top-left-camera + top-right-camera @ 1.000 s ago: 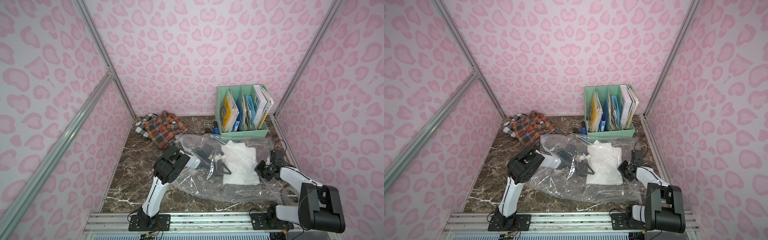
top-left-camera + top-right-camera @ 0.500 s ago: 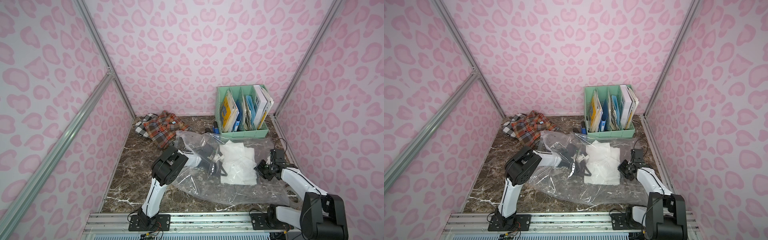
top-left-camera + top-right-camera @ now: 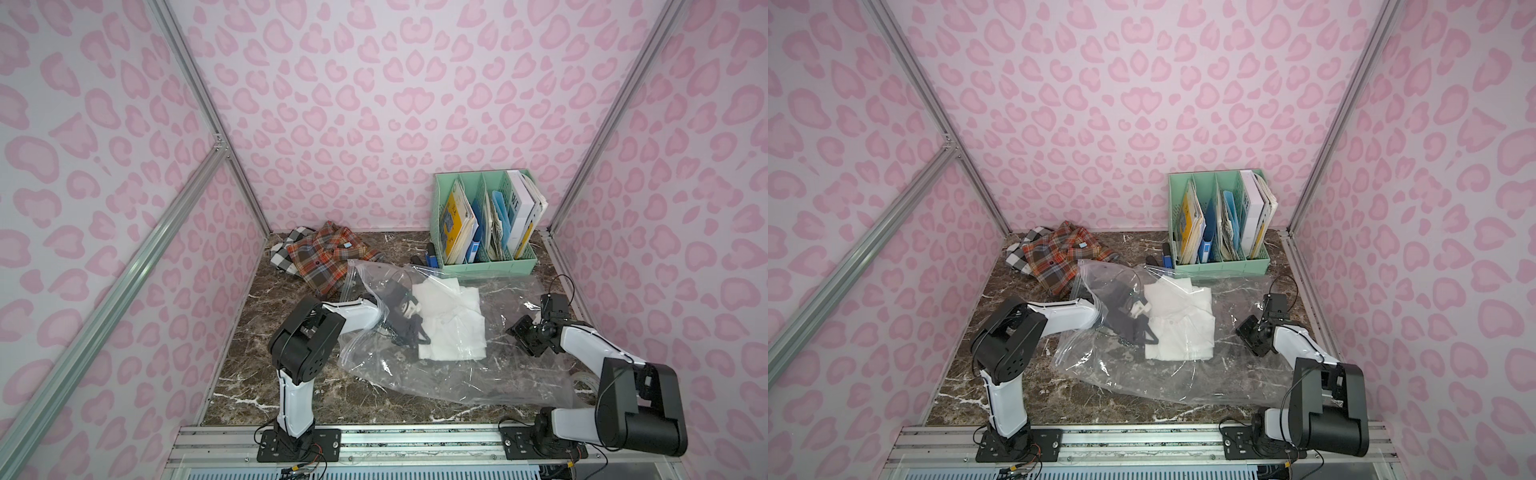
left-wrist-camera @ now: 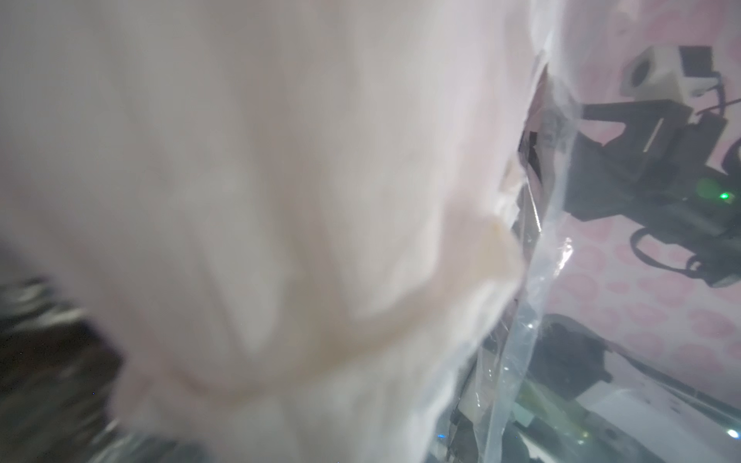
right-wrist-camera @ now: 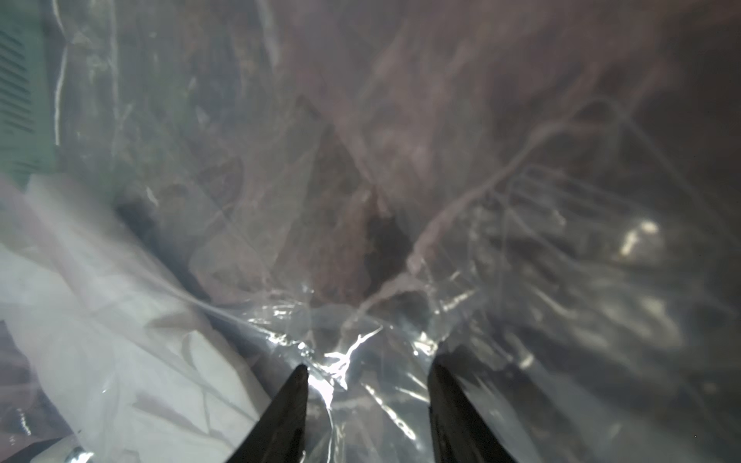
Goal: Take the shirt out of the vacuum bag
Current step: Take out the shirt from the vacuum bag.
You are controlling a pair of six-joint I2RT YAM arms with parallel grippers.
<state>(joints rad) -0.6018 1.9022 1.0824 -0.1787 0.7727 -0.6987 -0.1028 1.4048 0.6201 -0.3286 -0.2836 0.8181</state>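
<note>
On the marble tabletop (image 3: 249,365), both top views: vacuum bag (image 3: 478,374) (image 3: 1183,374) spread crinkled across the middle, its mouth lifted at the left end.
Shirt, both top views: white shirt (image 3: 451,328) (image 3: 1183,328), folded, inside the vacuum bag under the clear film, around the bag's middle.
Left gripper, both top views: left gripper (image 3: 409,328) (image 3: 1138,324) reaches in through the raised mouth, tips at the white shirt's left edge. Closed tight, though the tips are too hidden to tell whether fabric is pinched.
Right gripper, both top views: right gripper (image 3: 524,337) (image 3: 1252,336) low over the bag's right part, apart from the white shirt.
Back of the table, both top views: plaid shirt (image 3: 328,257) heaped in the left corner. Mint file organizer (image 3: 486,259) with books and folders at the right, just behind the bag.
Left wrist view: blurred white shirt (image 4: 260,200) close to the lens, filling most of the frame, with a strip of bag film (image 4: 517,381) beside it. Own fingers out of frame.
Right wrist view: two black fingers (image 5: 288,409) stand apart, open, with crumpled bag film (image 5: 353,348) between and just ahead of the tips, not clamped. White shirt (image 5: 140,360) under the film to one side, a corner of the file organizer (image 5: 24,100) beyond, marble showing through the plastic.
</note>
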